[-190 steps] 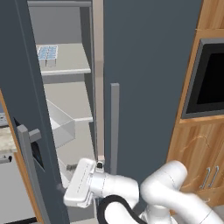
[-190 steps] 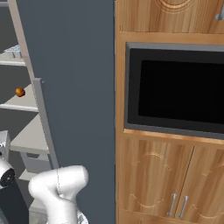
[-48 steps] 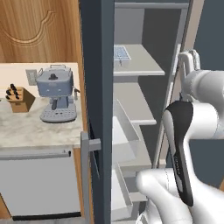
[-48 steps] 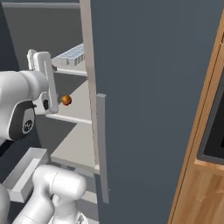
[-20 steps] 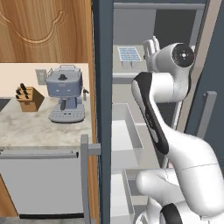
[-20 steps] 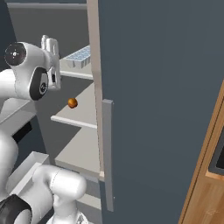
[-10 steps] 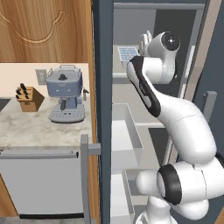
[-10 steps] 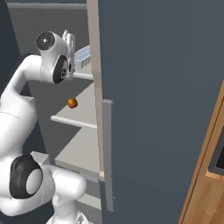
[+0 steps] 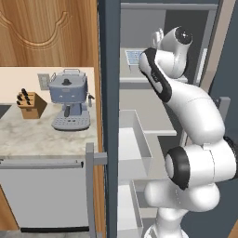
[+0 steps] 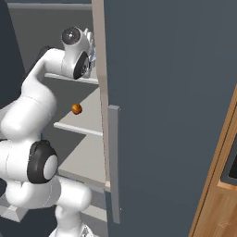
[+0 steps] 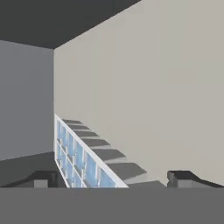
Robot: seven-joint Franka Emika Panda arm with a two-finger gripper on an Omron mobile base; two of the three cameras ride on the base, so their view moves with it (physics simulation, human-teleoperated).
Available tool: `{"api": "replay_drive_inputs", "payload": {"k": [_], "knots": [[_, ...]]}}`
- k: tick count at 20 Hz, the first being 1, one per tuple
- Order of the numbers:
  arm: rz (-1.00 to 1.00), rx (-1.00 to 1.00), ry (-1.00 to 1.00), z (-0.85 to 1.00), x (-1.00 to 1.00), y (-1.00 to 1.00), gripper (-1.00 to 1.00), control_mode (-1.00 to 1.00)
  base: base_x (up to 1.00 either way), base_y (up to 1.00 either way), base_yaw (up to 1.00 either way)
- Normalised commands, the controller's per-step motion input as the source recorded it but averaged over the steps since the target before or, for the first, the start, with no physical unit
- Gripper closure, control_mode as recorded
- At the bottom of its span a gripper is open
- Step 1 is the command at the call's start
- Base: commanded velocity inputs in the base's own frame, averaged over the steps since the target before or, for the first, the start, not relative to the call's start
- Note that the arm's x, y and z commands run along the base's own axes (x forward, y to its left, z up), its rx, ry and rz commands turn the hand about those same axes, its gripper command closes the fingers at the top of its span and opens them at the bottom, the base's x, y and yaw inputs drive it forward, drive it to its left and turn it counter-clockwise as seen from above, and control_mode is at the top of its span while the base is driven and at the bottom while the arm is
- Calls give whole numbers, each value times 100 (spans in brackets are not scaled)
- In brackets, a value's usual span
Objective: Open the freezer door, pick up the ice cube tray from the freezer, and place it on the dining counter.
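Fingers (image 11: 113,178) spread astride ice cube tray (image 11: 85,156), prob not touching — freezer (image 9: 153,100) shelf

**Layout around the freezer**

The freezer (image 9: 153,116) stands open, its door (image 9: 109,93) swung out on its left. Left of the door runs a counter (image 9: 42,137); on it sit a coffee machine (image 9: 69,100) and, further left, a knife block (image 9: 30,102). Inside the freezer, the tray (image 9: 135,58) lies on the top shelf (image 9: 139,79), toward the back. The gripper (image 11: 116,179) is at that shelf, one fingertip (image 11: 43,178) on each side of the tray's near end. On the shelf below rests an orange (image 10: 77,109). Lower, a bin (image 9: 135,139) sits on the freezer's left side. Right of the freezer is the other door (image 10: 171,106), with wood cabinets (image 10: 220,194) beyond it
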Motion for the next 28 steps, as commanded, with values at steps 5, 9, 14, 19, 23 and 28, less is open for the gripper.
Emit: {"api": "replay_drive_inputs", "payload": {"k": [5,9,14,19,23,28], "knots": [[4,0,2,-11,26,-2,-100,-100,0,0,0],[4,0,2,0,0,0,-100,-100,0,0,0],[8,0,2,0,0,2,-100,-100,0,0,0],[9,0,0,-1,0,20,-100,-100,0,0,0],[9,0,3,0,0,34,-100,-100,0,0,0],[13,4,9,-1,6,16,-100,-100,0,0,0]]}}
